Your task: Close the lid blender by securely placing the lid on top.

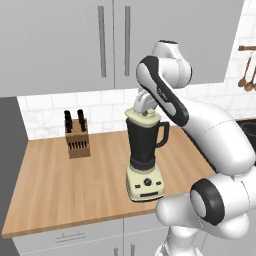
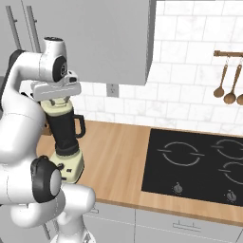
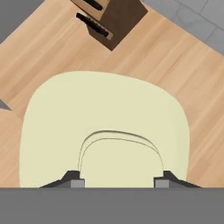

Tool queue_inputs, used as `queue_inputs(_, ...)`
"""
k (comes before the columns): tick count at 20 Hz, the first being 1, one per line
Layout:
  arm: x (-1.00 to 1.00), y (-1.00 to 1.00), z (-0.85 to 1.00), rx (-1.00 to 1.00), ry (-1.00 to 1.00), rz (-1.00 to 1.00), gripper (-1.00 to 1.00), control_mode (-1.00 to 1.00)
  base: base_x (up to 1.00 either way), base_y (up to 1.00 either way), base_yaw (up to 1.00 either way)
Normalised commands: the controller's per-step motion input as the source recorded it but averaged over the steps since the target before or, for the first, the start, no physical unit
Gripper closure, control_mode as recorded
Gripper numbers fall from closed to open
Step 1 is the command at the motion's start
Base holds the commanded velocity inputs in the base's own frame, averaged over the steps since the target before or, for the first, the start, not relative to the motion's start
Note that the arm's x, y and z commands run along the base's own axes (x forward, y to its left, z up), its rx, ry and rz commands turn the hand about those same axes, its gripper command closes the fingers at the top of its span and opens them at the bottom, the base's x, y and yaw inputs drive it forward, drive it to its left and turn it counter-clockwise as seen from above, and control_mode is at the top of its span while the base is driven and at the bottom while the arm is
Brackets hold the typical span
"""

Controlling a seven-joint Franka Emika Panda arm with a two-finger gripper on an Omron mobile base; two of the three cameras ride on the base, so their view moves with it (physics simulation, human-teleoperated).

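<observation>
The blender (image 1: pixel 145 150) stands on the wooden counter, a dark tapered jar with a side handle on a cream base with a dial and buttons; the right base view has the blender (image 2: pixel 64 137) close behind my arm. The pale cream lid (image 1: pixel 140 118) lies flat across the jar's top, level with the rim. My gripper (image 1: pixel 145 112) points straight down onto it. From the hand view, the lid (image 3: pixel 105 109) spreads wide below, and my gripper (image 3: pixel 118 181) has one fingertip against each side of the raised knob (image 3: pixel 118 157). In the right base view my gripper (image 2: pixel 56 100) rests on the lid (image 2: pixel 57 107).
A wooden knife block (image 1: pixel 77 137) stands at the back left of the counter (image 1: pixel 60 185), and the hand view catches the knife block (image 3: pixel 109 17) too. A black cooktop (image 2: pixel 199 161) lies to the right. Wooden spoons (image 2: pixel 228 85) hang on the tiled wall. Upper cabinets hang above.
</observation>
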Motion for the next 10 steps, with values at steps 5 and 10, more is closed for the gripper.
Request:
queue_inputs(5,0.07,0.0,-0.11,0.0,0.0,0.0,1.0,-1.0,0.0,0.0,0.0)
queue_inputs(10,0.07,0.0,-0.02,0.0,0.0,0.0,1.0,-1.0,0.0,0.0,0.0)
